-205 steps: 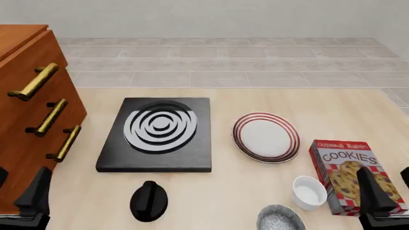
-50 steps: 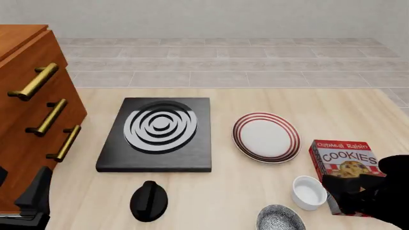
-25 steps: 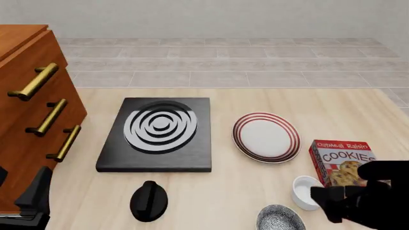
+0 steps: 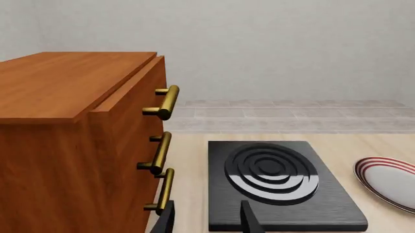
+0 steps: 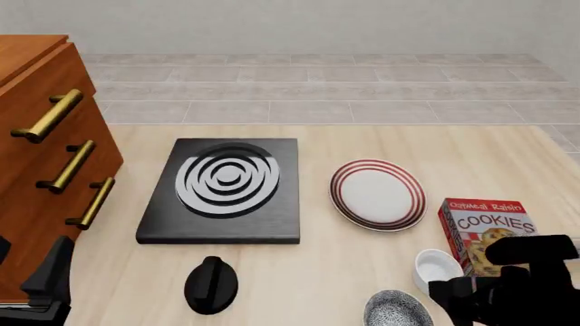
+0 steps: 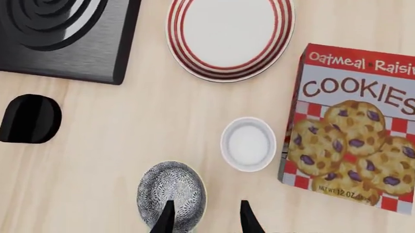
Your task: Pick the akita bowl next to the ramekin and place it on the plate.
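Our right tool (image 6: 204, 218), spread and grasping nothing, straddles the bowl's (image 6: 172, 191) rim; descending off-centre, we could tip it into the ramekin (image 6: 248, 144).

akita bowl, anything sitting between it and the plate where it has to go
Nothing visible does. Bare table lies between the akita bowl and the plate; the ramekin and cookie box sit off to the side of that line.

Two matte black arms, blocky right gripper (image 5: 458, 299), slim tapered black fingers (image 6: 168, 216)
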Controlling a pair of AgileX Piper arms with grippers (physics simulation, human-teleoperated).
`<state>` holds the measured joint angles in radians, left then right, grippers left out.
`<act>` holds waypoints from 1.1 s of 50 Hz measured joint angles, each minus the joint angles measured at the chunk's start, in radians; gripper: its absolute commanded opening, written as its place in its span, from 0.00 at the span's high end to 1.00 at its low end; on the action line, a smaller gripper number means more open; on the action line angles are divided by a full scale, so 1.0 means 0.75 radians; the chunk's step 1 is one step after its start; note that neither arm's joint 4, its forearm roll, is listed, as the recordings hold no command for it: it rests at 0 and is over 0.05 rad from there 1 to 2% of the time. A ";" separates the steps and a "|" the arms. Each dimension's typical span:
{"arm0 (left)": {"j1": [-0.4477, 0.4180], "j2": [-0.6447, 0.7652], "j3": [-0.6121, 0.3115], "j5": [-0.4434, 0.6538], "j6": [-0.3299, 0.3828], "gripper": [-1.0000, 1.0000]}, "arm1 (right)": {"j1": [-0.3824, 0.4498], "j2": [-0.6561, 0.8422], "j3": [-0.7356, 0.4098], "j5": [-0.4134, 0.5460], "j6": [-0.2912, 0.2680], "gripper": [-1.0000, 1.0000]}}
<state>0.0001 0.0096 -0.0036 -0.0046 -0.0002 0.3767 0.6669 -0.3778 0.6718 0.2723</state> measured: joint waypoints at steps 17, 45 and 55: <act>0.000 0.000 0.000 0.000 0.000 0.00 | 0.064 0.078 0.025 -0.032 0.027 0.00; 0.000 0.000 0.000 0.000 0.000 0.00 | 0.118 0.196 0.087 -0.146 0.075 0.00; 0.000 0.000 0.000 0.000 0.000 0.00 | 0.136 0.221 0.131 -0.196 0.098 0.00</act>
<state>0.0001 0.0095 -0.0036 -0.0046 -0.0002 0.4785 0.8329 -0.2796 0.5248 0.3461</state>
